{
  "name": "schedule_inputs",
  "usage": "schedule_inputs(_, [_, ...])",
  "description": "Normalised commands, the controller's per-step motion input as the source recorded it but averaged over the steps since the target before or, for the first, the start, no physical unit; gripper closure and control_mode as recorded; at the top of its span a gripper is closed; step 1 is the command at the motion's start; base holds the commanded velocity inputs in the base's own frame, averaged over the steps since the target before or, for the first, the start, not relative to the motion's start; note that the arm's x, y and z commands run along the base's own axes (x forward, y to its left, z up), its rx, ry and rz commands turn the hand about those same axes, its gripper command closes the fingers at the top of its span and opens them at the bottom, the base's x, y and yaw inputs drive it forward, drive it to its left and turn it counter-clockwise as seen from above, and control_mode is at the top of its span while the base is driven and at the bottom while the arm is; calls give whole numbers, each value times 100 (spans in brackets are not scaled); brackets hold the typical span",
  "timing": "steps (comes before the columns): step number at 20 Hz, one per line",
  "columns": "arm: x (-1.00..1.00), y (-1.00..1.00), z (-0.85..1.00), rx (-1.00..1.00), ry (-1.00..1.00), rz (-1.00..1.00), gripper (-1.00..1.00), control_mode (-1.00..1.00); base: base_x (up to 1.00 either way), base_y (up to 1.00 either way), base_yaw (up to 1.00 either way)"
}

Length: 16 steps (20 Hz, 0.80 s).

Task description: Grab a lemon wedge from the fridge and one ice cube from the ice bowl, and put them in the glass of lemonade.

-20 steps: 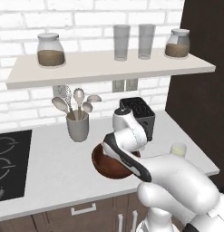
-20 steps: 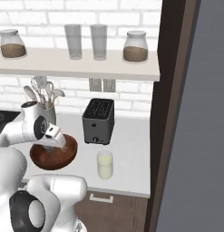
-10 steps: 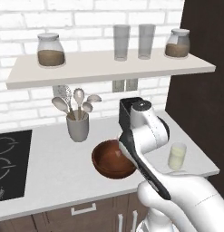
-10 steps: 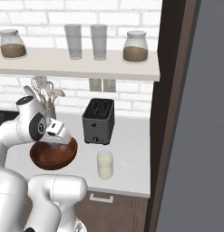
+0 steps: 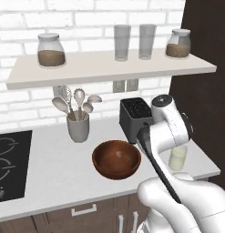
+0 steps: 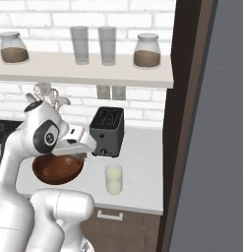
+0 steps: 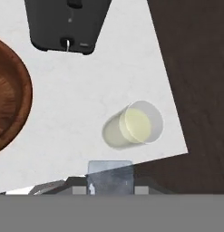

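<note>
Currently pincer [image 7: 109, 188] nipped narrow on an ice cube [image 7: 109, 177] above the surface, near the glass of lemonade [image 7: 133, 125]; drop pending, lemon wedge unverified.

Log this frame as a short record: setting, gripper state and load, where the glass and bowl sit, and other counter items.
setting: white kitchen counter under a wall shelf
gripper: shut on a pale ice cube, above the counter
glass of lemonade: upright near the counter's front edge
ice bowl: left of the glass, apart from it
other items: black toaster, utensil cup
</note>
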Motion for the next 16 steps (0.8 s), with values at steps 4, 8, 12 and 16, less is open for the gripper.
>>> schedule_inputs(4, [-11,-97,3,-14,11,-1,100,-100,0,0,0])
schedule_inputs(8, [14,-71,0,-10,10,-1,100,-100,0,0,0])
schedule_inputs(12, [51,-26,0,-6,2,0,100,-100,0,0,0])
schedule_inputs(16, [46,0,-13,-7,1,0,100,-100,0,0,0])
